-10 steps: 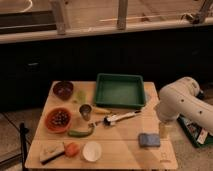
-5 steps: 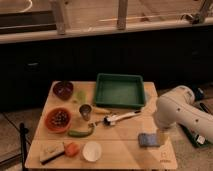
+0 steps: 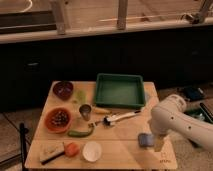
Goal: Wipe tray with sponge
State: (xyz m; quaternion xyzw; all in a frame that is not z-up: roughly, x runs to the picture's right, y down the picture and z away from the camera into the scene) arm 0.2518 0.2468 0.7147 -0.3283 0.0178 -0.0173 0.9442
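The green tray (image 3: 120, 91) lies at the table's back right with nothing in it. The blue-grey sponge (image 3: 144, 140) rests flat on the table near the front right corner, well in front of the tray. My white arm reaches in from the right and bends down, so the gripper (image 3: 158, 143) hangs just right of the sponge, well above the tabletop. It is open and nothing shows in its grip.
A white-handled brush (image 3: 120, 118) lies between tray and sponge. To the left are a purple bowl (image 3: 63, 90), an orange bowl (image 3: 57, 120), a metal cup (image 3: 85, 110), a green vegetable (image 3: 82, 132), a white bowl (image 3: 91, 151) and a pale block (image 3: 51, 152). The table's right edge is beside the gripper.
The arm has swung forward and down, and the gripper has come lower, next to the sponge. The sponge and tray lie where they were.
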